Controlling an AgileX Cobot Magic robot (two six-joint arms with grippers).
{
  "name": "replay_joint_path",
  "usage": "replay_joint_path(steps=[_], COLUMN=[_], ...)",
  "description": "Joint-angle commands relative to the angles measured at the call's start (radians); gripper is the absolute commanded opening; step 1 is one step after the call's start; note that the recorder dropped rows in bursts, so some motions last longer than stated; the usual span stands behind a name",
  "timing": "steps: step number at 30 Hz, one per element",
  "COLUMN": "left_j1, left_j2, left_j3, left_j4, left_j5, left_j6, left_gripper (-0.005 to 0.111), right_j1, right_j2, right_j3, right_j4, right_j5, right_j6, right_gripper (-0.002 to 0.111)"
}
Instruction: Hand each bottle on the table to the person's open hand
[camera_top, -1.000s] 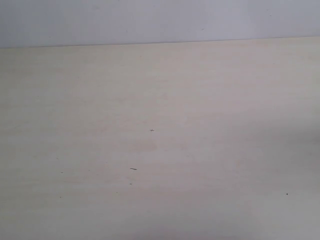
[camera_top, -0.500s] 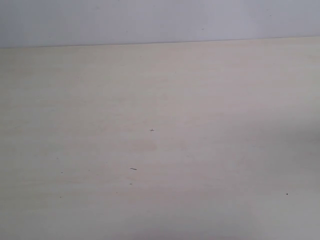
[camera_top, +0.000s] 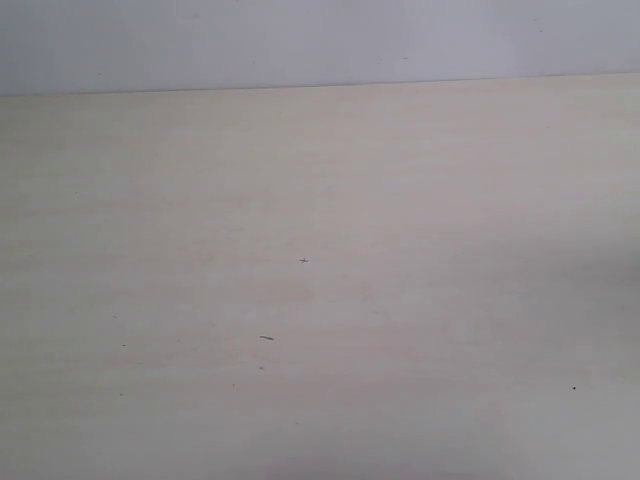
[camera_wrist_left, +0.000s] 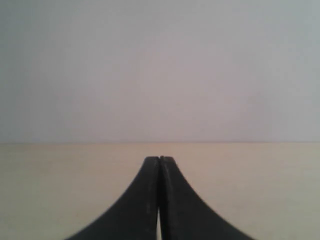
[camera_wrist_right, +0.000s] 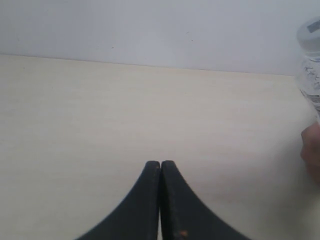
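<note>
- The exterior view looks down at a slant, fairly close, across the table to its far edge and the wall
- The left wrist view sits just behind the left gripper, well above the table, facing straight ahead of the fingertips
- The right wrist view sits just behind the right gripper, lower and tilted further down
- All three share tabletop, far edge and wall

Pale beige table, white-labelled bottle, partly seen

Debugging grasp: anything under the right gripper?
Only bare table beneath the shut right gripper. The strip its fingers cover is hidden. A bottle sits apart, at the picture's edge.
</note>
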Motion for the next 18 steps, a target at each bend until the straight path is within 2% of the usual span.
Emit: replay_joint_path(steps=[1, 4, 7, 13, 18], left_j1=[0.006, 0.021, 0.026, 0.026, 0.026], left_j2=[-0.050, -0.050, -0.050, -0.050, -0.050], left_j3=[0.043, 0.055, 0.055, 0.062, 0.171], left_j4=[0.056, 0.056, 0.056, 0.056, 0.056], left_j5=[0.087, 0.128, 0.228, 0.226, 0.154], left_j6=[-0.046, -0.046, -0.046, -0.046, -0.043], left_gripper=[0.000, 0.000, 0.000, 0.000, 0.000], right_j1=[-0.003, -0.003, -0.003, -0.003, -0.003], right_j2=[-0.005, -0.005, -0.005, -0.005, -0.005], right_j3=[0.005, 0.005, 0.005, 0.005, 0.005], right_j4=[-0.002, -0.002, -0.002, -0.003, -0.003], right_j5=[-0.004, -0.004, -0.004, -0.004, -0.004], right_j6=[-0.006, -0.006, -0.006, -0.006, -0.006], right_gripper=[0.000, 0.000, 0.000, 0.000, 0.000])
